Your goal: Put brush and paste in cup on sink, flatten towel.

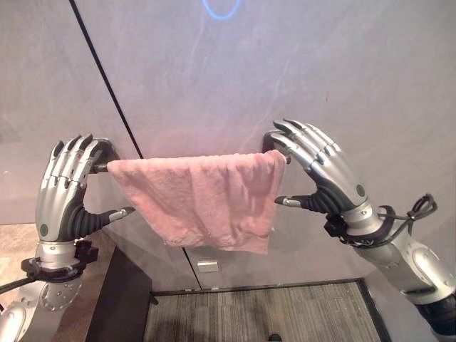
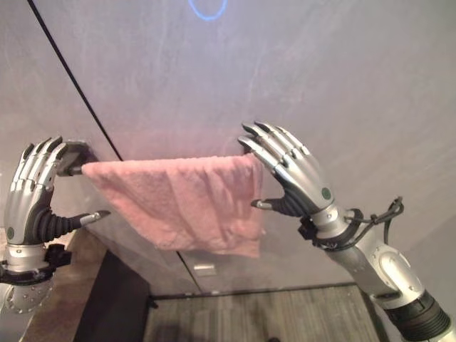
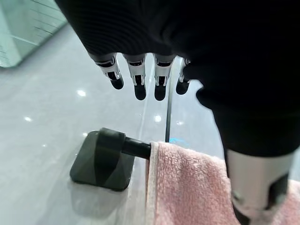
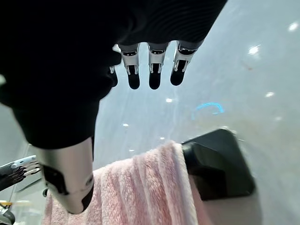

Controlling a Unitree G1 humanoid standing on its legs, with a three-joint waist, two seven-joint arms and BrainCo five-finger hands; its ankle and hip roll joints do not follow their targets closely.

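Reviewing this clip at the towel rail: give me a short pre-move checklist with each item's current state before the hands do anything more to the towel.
1. Pink towel draped over the rail: ok.
2. Towel flat: not ok, its lower edge hangs uneven and the cloth is wrinkled and bunched toward the right.
3. Left hand open by the left rail mount, fingers straight, not gripping cloth: ok.
4. Right hand open at the towel's right end, fingers straight, holding nothing: ok.
5. Right rail mount clear of cloth: ok, the towel's edge stops beside it.
6. Brush and paste in cup: cannot tell.
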